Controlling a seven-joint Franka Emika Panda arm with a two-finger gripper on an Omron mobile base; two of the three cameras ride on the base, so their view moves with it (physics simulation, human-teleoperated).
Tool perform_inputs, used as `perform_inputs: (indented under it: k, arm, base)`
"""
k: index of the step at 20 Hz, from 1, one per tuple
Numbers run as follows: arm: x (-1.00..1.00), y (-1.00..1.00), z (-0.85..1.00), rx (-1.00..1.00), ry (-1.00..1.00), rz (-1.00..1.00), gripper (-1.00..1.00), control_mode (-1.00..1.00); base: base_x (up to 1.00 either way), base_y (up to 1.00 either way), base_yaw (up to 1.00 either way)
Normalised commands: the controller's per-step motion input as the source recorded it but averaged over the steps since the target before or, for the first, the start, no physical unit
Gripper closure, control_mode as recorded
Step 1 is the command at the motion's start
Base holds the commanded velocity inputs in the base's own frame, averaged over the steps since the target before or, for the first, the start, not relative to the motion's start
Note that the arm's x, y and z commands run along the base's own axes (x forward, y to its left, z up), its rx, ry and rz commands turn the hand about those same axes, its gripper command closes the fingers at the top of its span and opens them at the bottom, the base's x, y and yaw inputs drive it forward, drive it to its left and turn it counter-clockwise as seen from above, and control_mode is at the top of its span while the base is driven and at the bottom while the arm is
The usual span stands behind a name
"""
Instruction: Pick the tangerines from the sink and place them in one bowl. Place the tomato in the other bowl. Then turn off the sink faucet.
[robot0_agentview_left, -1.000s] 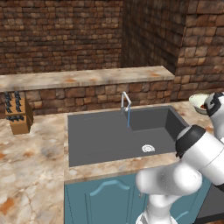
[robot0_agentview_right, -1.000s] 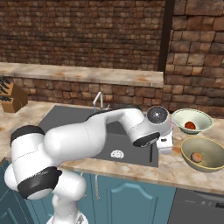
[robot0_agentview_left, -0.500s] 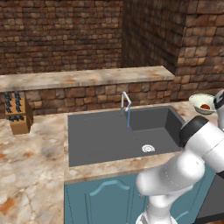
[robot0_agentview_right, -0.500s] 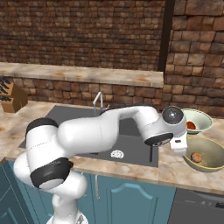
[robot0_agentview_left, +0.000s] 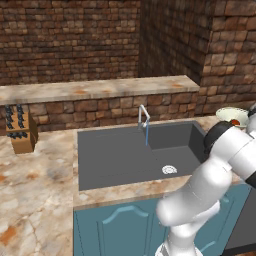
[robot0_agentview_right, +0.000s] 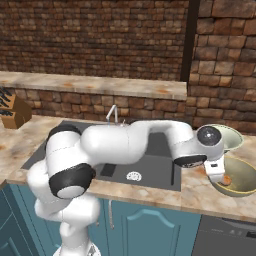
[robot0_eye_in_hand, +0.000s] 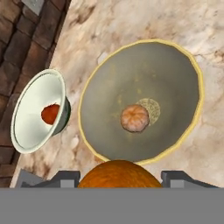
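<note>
Marble counter (robot0_eye_in_hand: 131, 22) — two bowls, two tangerines, one tomato (robot0_eye_in_hand: 50, 113).

You see a bright orange round tangerine (robot0_eye_in_hand: 118, 174) between the finger tips, above the wide olive-tan bowl (robot0_eye_in_hand: 175, 78) | paler tangerine (robot0_eye_in_hand: 134, 117) lies at its centre | dark red tomato (robot0_eye_in_hand: 50, 113) sits in the tilted-looking pale cream bowl (robot0_eye_in_hand: 30, 109) beside it | dark grey sink (robot0_agentview_left: 115, 155); thin silver faucet (robot0_agentview_left: 143, 117) at its back edge

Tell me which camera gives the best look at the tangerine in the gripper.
The hand view: the bright orange tangerine sits between the fingertips of the gripper, above the olive-tan bowl. The right base view shows the hand over that bowl with the fruit hidden; the left base view shows the arm reaching right.
</note>
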Motion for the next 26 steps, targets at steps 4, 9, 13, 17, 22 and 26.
perform_inputs:
  k: [4,9,13,17,22,26]
  arm:
    - [0.15,-0.33,-0.22,0.00,0.00,0.00,1.00,-1.00]
    - [0.20,-0.45,-0.22,0.04,0.00,0.00,1.00,-1.00]
    - [0.10,-0.78,-0.11,0.16,0.00,0.00,1.00,-1.00]
    - [0.00,-0.98,0.18,0.35,0.00,0.05,1.00,-1.00]
    - [0.00,-0.97,0.62,0.45,0.00,0.10,-1.00,-1.00]
    - [0.00,-0.45,0.57,0.24,-0.01,0.03,-1.00,-1.00]
  base:
    - [0.00,0.00,0.00]
    - [0.00,0.00,0.00]
    - [0.00,0.00,0.00]
    - [0.00,0.00,0.00]
    - [0.00,0.00,0.00]
    - [0.00,0.00,0.00]
